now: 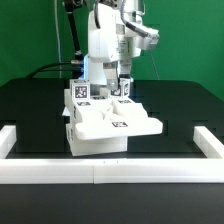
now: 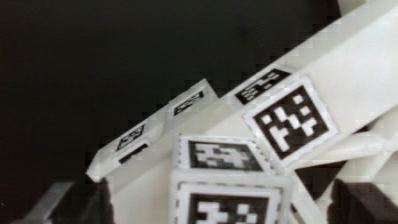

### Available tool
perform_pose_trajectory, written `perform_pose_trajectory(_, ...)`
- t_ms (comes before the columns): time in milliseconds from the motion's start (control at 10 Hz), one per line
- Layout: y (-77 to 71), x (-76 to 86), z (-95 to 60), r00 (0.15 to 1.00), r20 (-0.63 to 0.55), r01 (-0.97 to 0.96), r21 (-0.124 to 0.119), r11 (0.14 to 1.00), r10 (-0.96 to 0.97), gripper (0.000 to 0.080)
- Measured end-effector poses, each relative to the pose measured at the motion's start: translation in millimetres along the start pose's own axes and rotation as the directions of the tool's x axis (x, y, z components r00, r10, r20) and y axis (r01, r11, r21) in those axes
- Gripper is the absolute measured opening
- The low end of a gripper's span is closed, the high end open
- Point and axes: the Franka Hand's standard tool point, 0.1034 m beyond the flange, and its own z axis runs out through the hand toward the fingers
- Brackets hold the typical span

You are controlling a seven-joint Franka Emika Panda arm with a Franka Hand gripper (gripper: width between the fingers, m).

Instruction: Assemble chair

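The chair (image 1: 105, 122) stands in the middle of the black table as a stack of matte white blocky parts with black-and-white tags on top. My gripper (image 1: 122, 90) hangs straight over its back edge, fingers pointing down at an upright part there. In the wrist view a tagged white block (image 2: 228, 160) fills the space between my dark fingers (image 2: 64, 205), which stand wide apart on either side of it. A slanted bar with a large tag (image 2: 288, 118) and a flat slab (image 2: 169, 118) with small tags lie beyond. The gripper (image 2: 217, 208) looks open and carries nothing.
A plain white border rail (image 1: 110, 172) runs along the table's front, with short rail pieces at the exterior view's left (image 1: 14, 140) and right (image 1: 206, 140). The glossy white robot body (image 1: 100, 45) rises behind the chair. A green wall closes the back.
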Motion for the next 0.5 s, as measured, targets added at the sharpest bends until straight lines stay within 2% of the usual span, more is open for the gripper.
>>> perform_pose_trajectory(200, 0.0, -0.5, -0.2, 0.984, -0.001, 0.179, 0.0, 0.984, -0.179, 0.0639)
perform_pose_trajectory(500, -0.1, -1.6, 0.0, 0.863, -0.005, 0.504, -0.003, 0.863, -0.504, 0.0648)
